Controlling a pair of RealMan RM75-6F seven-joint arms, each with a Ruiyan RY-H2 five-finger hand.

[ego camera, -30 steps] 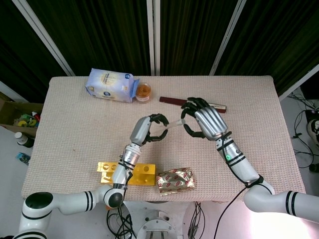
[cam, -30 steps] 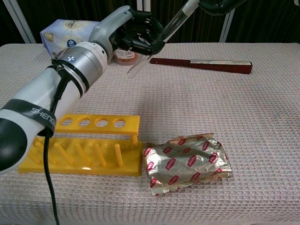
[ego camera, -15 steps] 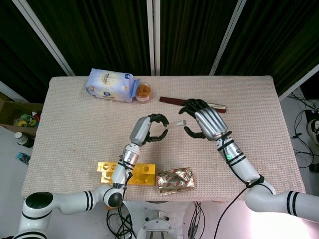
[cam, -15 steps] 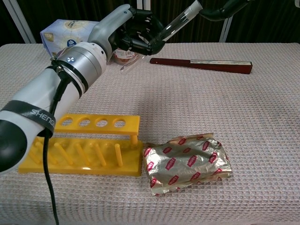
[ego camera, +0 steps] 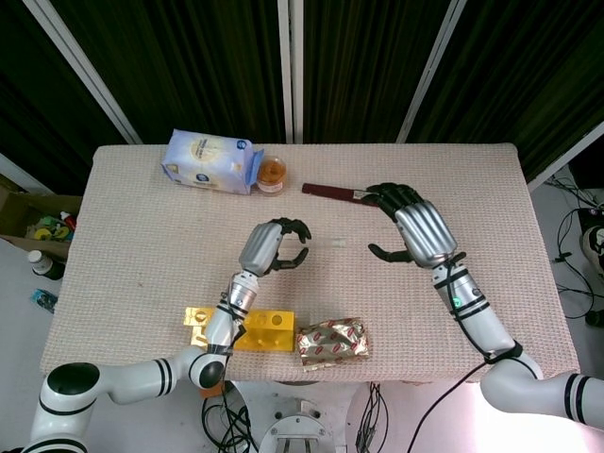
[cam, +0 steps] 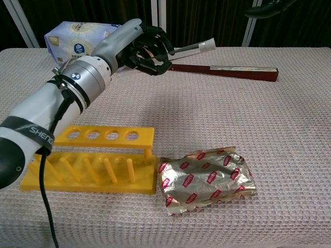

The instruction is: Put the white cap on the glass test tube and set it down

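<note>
Tube (cam: pixel 182 49), white cap (cam: pixel 209 44) on, is gripped near-level in my left hand (cam: pixel 146 46) above mid-table (ego camera: pixel 142 236); my right hand (ego camera: pixel 415 226) hovers empty toward the right edge, fingers spread.

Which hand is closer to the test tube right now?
Left. The left hand holds the test tube; the right hand is open and off to its side, clear of the white cap.

The left hand (cam: pixel 145 49) held the glass test tube (cam: pixel 183 49) nearly level above the counter (cam: pixel 258 129), white cap (cam: pixel 208 45) on its far end. Nearer, a yellow rack (cam: pixel 98 160) sat beside a foil packet (cam: pixel 207 178).
</note>
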